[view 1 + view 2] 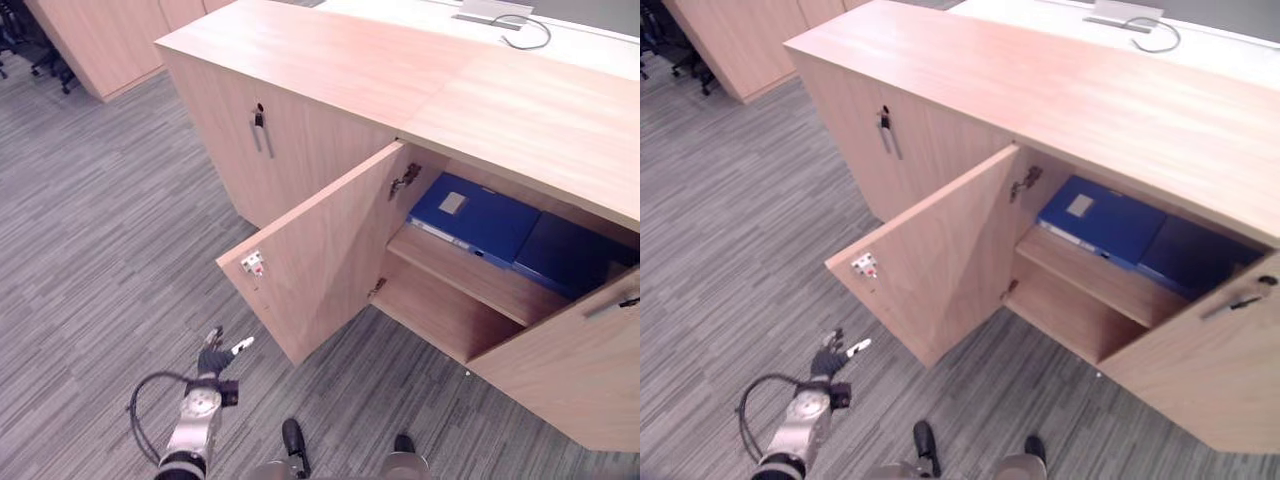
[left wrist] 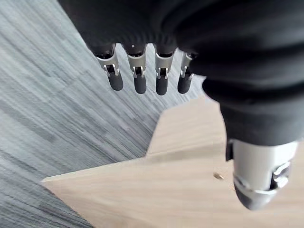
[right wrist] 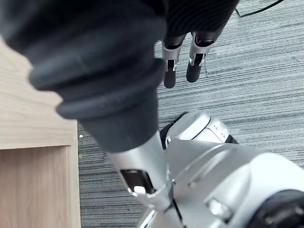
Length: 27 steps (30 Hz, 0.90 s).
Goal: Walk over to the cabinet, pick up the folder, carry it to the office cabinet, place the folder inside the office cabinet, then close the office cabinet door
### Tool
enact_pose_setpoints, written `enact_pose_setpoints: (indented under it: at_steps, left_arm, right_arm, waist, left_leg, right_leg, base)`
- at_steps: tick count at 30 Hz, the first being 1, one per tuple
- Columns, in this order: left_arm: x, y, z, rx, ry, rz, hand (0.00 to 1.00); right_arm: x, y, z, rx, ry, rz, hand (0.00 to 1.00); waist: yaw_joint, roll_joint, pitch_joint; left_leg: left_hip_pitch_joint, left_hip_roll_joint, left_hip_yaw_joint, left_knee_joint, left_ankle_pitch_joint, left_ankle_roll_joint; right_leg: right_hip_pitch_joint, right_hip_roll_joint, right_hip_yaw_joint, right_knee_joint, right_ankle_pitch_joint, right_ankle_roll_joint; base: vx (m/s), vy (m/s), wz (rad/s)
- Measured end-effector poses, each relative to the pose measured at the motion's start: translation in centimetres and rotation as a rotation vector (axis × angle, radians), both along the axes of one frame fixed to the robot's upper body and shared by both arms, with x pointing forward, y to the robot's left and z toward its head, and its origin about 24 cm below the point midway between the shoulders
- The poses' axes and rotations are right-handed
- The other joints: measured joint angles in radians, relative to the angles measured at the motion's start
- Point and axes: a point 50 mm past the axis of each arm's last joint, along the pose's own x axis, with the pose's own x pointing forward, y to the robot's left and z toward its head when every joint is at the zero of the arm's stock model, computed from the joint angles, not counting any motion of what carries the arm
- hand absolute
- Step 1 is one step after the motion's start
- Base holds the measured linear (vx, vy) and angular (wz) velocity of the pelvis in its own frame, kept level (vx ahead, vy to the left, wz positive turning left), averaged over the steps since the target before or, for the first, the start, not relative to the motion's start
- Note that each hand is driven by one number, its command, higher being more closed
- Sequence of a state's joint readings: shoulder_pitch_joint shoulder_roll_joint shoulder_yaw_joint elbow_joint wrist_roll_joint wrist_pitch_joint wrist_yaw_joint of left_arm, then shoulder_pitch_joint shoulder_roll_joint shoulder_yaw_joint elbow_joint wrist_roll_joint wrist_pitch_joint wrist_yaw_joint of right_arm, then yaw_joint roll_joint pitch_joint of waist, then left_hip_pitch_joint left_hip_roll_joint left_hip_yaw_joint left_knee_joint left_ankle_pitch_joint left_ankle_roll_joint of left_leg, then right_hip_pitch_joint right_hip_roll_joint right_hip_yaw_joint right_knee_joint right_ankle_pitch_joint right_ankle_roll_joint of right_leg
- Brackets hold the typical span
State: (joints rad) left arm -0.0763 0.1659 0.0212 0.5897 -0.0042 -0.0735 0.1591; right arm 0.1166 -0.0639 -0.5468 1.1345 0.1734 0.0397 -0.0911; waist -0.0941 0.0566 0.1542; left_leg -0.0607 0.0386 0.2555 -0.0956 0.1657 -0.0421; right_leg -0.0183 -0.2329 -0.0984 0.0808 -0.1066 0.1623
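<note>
The blue folder lies flat on the shelf inside the office cabinet. A darker blue one lies just beside it. So I think the putting-in part is done, and only the door is left to shut.

The folder looks stiff and flat, like a thin box. I guess it is not heavy. Its cover looks smooth, so it may slip. If I had to move it, I would hold it by its long front edge, thumb on top and fingers below.

The door stands wide open. It is a hard wood board, and I think it will swing easily. I would push flat on its outer side, near the free edge, far from the hinges.

My left hand hangs low over the grey floor, near the door's bottom corner. Its fingers are straight and hold nothing. My right hand hangs down at my side over the floor. Its fingers are loose and empty too.
</note>
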Motion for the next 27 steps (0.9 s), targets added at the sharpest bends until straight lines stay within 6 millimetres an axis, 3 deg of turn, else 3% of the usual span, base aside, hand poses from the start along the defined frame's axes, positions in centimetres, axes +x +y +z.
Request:
enact_pose_setpoints:
  at_steps: [5,11,17,20,23,27]
  left_arm:
    - [2.4,-1.3,1.8,0.126,-0.06,-0.107,0.0]
    - [4.6,1.5,3.5,0.438,-0.03,-0.194,0.0]
    - [6.2,2.9,4.6,0.553,0.006,-0.207,0.0]
    - [6.2,1.5,4.3,0.58,-0.001,-0.272,0.0]
    - [5.6,-1.2,4.0,0.601,-0.034,-0.415,0.0]
    - [3.0,-4.7,2.8,0.491,-0.047,-0.661,0.0]
  right_arm:
    - [-0.2,0.2,-0.1,0.008,0.008,0.002,0.0]
    - [0.0,0.3,-0.1,0.011,0.005,0.002,0.0]
    - [0.6,0.4,-0.1,0.014,-0.007,0.006,0.0]
    - [0.3,0.4,-0.1,0.015,0.001,0.002,0.0]
    - [0.2,0.4,-0.1,0.015,0.004,0.002,0.0]
    - [0.3,0.4,-0.1,0.008,0.012,0.039,0.0]
  waist:
    - [-0.008,-0.011,-0.005]
    - [0.001,-0.015,-0.006]
    - [0.004,-0.035,-0.005]
    - [0.013,-0.038,-0.005]
    - [0.04,-0.043,-0.004]
    - [0.049,-0.052,-0.004]
  left_leg:
    - [0.04,0.012,0.042,0.0,-0.016,-0.022]
    - [0.07,0.039,0.067,0.001,-0.018,-0.028]
    - [0.078,0.043,0.083,0.0,-0.016,-0.031]
    - [0.078,0.036,0.079,0.0,-0.015,-0.031]
    - [0.075,0.028,0.074,0.0,-0.016,-0.033]
    - [0.075,0.012,0.075,0.0,-0.018,-0.026]
  right_leg:
    - [0.007,0.012,0.049,0.001,0.023,-0.012]
    - [0.025,0.041,0.053,0.013,0.032,-0.011]
    - [0.018,0.041,0.076,0.018,0.035,-0.015]
    - [0.016,0.034,0.076,0.022,0.034,-0.014]
    - [0.015,0.026,0.075,0.023,0.028,-0.015]
    - [0.016,0.012,0.084,0.022,0.025,-0.009]
  base:
    - [0.04,-0.012,-0.27]
    - [0.07,-0.037,-0.09]
    - [-0.03,0.004,-0.09]
    - [-0.07,0.02,0.02]
    - [-0.07,0.03,0.05]
    - [-0.05,0.04,-0.01]
